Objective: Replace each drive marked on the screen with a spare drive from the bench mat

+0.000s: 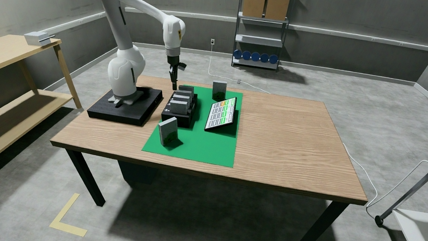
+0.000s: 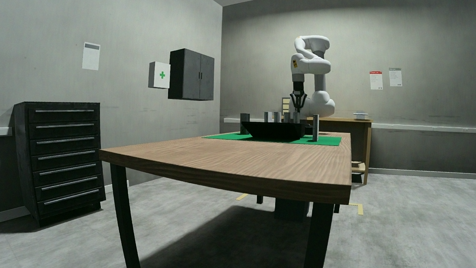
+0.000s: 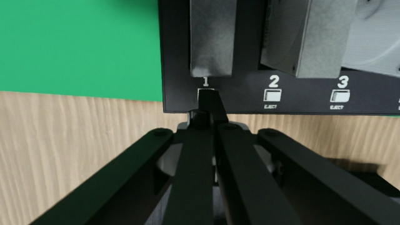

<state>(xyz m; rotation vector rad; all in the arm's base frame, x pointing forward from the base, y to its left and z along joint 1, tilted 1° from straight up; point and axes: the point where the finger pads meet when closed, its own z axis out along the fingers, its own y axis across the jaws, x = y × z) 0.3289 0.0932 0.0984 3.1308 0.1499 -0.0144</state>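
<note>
Drive one (image 1: 186, 87) (image 2: 295, 118) (image 3: 212, 40) stands upright in its bay, just beyond the gripper (image 1: 174, 88) (image 2: 298, 111) (image 3: 207, 106), its long top edge pointing toward those closed, empty jaws, which look lined up over the eject button (image 3: 205, 89).

Dock (image 1: 177, 118) (image 3: 244, 94) between arm base (image 1: 138, 118) and screen (image 1: 222, 113) (image 2: 276, 130) — four drives (image 1: 179, 106) (image 3: 212, 39) in it.

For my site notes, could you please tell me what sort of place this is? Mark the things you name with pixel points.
Probably a workshop or electronics lab: a white robot arm (image 1: 127, 67) (image 2: 311, 63), a black multi-drawer metal cabinet (image 2: 66, 149) and a black four-bay drive dock (image 1: 181, 119) (image 3: 244, 106) suggest it.
</note>
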